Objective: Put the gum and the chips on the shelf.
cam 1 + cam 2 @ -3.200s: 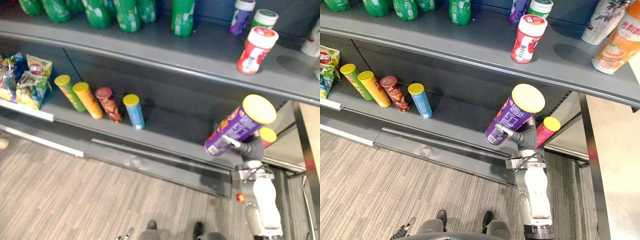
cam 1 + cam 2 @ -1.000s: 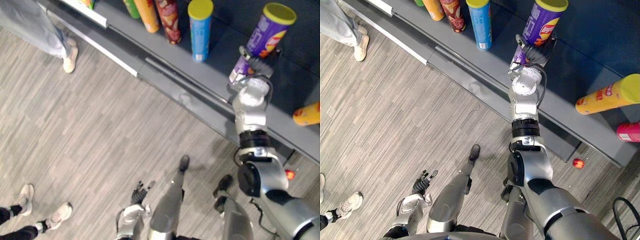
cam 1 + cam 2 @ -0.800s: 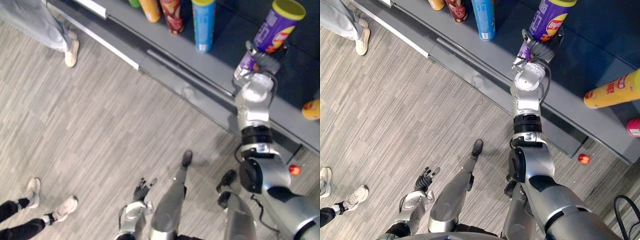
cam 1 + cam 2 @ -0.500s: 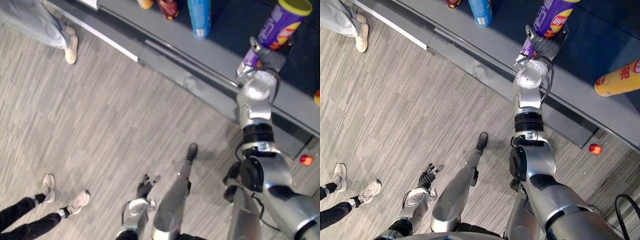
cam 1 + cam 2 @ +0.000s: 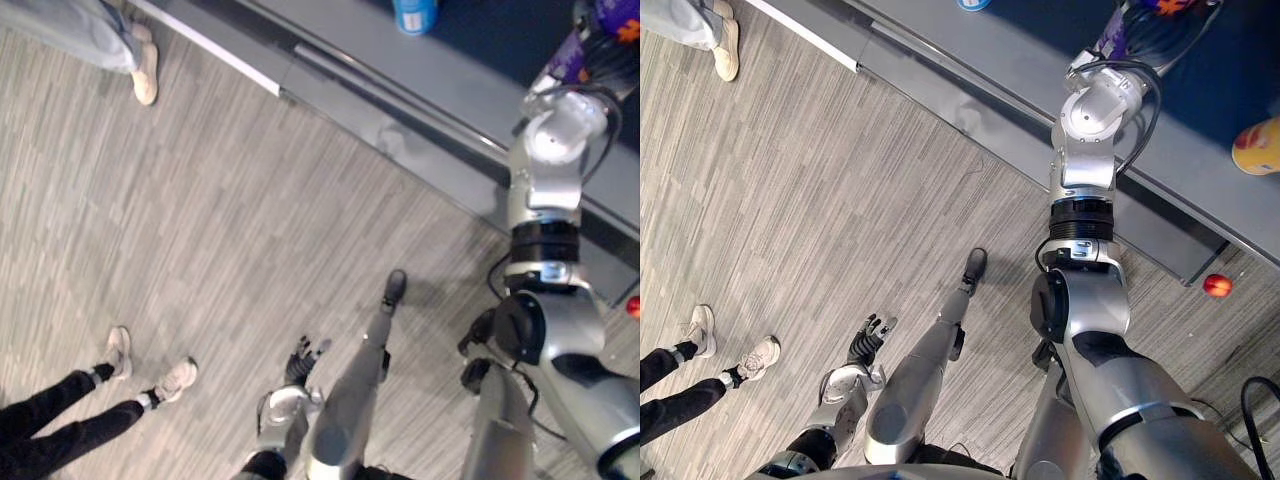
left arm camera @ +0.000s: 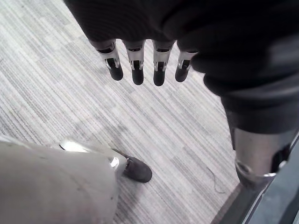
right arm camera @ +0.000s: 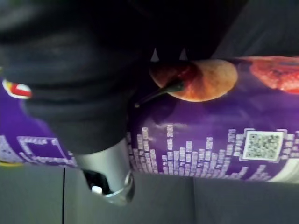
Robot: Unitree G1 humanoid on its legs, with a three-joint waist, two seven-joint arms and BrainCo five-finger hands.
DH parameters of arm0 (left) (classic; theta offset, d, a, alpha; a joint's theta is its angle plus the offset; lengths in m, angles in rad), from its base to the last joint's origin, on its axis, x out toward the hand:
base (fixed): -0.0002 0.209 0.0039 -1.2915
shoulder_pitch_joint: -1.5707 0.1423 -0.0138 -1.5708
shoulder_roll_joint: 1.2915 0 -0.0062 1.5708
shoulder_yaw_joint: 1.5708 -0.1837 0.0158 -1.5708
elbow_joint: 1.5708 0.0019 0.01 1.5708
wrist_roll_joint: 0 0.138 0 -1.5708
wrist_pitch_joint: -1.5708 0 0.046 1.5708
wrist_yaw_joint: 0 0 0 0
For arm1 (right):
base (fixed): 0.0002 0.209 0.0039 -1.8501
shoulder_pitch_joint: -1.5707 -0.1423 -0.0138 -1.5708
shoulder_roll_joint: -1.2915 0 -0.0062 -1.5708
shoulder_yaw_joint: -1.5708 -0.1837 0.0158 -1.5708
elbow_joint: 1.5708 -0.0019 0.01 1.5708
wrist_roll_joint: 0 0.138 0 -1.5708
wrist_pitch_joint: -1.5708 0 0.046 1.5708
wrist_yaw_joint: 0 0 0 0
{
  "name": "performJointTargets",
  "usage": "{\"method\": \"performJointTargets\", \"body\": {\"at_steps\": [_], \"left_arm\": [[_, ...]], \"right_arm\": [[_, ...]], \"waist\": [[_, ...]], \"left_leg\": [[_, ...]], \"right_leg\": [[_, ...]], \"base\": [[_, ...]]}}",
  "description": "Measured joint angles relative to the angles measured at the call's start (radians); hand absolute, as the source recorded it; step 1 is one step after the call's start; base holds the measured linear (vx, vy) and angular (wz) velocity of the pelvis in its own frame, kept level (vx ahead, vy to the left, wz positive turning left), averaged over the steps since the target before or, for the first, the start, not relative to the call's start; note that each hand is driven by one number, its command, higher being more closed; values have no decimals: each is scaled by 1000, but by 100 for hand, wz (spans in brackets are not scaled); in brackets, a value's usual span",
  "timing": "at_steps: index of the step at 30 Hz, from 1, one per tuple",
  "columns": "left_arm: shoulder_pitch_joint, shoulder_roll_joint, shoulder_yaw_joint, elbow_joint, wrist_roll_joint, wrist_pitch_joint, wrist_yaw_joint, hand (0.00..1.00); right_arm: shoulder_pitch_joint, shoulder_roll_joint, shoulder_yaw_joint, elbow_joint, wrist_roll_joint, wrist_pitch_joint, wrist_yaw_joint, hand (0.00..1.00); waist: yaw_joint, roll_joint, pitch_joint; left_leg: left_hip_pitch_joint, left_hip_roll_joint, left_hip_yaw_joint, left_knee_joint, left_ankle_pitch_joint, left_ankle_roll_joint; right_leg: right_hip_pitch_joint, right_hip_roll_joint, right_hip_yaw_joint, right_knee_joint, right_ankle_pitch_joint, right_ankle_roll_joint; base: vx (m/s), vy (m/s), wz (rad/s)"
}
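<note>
**Chips reach the lower shelf.** The robot's right hand [image 7: 88,107] is clamped round the purple chips can [image 7: 205,135], thumb curled across its printed side. It holds the can at the lower shelf [image 5: 440,80], well to the right of a blue can [image 5: 415,12]. Whether the base rests on the board cannot be told.

Three seconds earlier the can hung tilted in the air in front of the shelf edge. Through the last second it has stood upright over the board in the same grip, so the chips look all but placed, with only the release to come.

The robot's head has dipped since then, so shelf and cans have slid to the top of the eye views and more floor shows.

The left hand [image 5: 303,358] hangs low over the floor, fingers straight, holding nothing. An orange can [image 5: 1258,145] shows on the shelf farther right, and a small red ball [image 5: 1217,285] sits on the floor below. A person's shoes [image 5: 145,72] stand near the shelf, another person's legs [image 5: 60,420] at lower left.
</note>
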Motion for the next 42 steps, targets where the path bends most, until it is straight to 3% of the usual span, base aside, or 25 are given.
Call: {"method": "performJointTargets", "body": {"at_steps": [5, 16, 17, 25, 42], "left_arm": [[-13, -30, 9, -29, 0, -3, 1, 0], [-16, -68, 40, -78, -35, -9, 3, 0], [-16, -73, 56, -79, -38, -8, 3, 0], [-16, -77, 118, -88, -39, -8, 3, 0], [-13, -78, 156, -82, -38, -8, 2, 0]], "right_arm": [[0, 9, -9, -40, -34, 12, -53, 100], [58, 73, -6, -115, -33, -2, -41, 100], [75, 78, 1, -125, -33, -7, -32, 0], [183, 150, 43, -149, -30, -20, 24, 0], [233, 189, 85, -105, -20, -21, 58, 0]], "waist": [[2, 0, 0], [-4, 0, 0], [-7, 0, 0], [-6, 0, 0], [-55, -6, -1]], "left_leg": [[-11, -8, 11, 0, 6, 1], [-10, -3, 61, 0, -10, -13], [-10, 0, 87, 0, -10, -12], [-14, -2, 136, 0, 5, 4], [-2, 3, 192, 0, 12, 13]], "right_leg": [[-21, -12, 6, 23, -11, 0], [-35, -21, 18, 45, -19, -1], [-35, -27, 19, 51, -24, 2], [-49, -41, 28, 66, -36, 8], [-44, -54, 26, 87, -38, 7]], "base": [[16, -31, 1], [2, -20, -2], [-5, -14, 6], [31, -22, 0], [-4, -11, 1]]}}
